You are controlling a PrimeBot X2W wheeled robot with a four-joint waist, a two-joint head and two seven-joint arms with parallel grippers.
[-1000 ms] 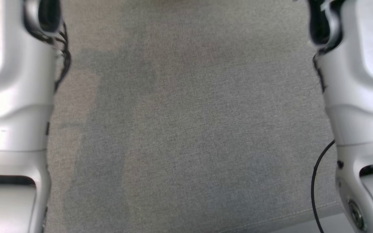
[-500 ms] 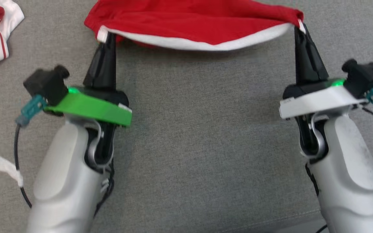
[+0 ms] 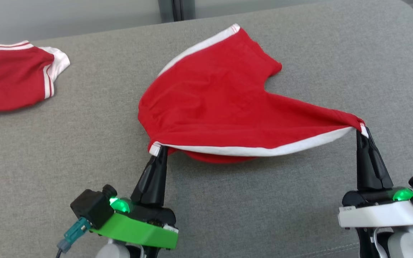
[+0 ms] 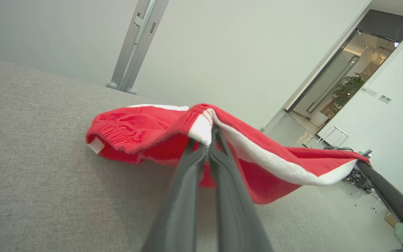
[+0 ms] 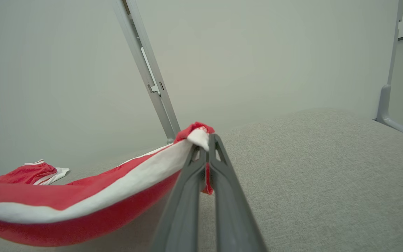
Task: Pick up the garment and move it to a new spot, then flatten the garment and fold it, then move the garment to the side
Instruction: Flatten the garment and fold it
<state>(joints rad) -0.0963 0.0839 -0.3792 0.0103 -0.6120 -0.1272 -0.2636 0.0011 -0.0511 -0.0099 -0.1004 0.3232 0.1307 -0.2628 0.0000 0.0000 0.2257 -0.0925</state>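
Observation:
The garment [image 3: 221,104] is a pair of red shorts with a white band, spread on the grey cushion. Its near white edge is stretched between my two grippers and hangs a little above the surface. My left gripper [image 3: 158,148] is shut on the near left corner, and the left wrist view shows that corner [image 4: 201,129] pinched at my fingertips. My right gripper [image 3: 361,129] is shut on the near right corner, seen as a white tip [image 5: 198,135] in the right wrist view. The far part of the garment [image 4: 131,129] lies on the cushion.
A second red garment with white stripes [image 3: 11,80] lies at the far left of the grey cushion [image 3: 84,143]. The cushion's far edge meets a pale wall with a metal post [image 3: 176,9]. Its right side rounds off at the far right.
The head camera has tilted up, so the whole picture shifted: first only forearms over the cushion showed, now both grippers and the whole garment. Both grippers stay shut on the garment's corners.

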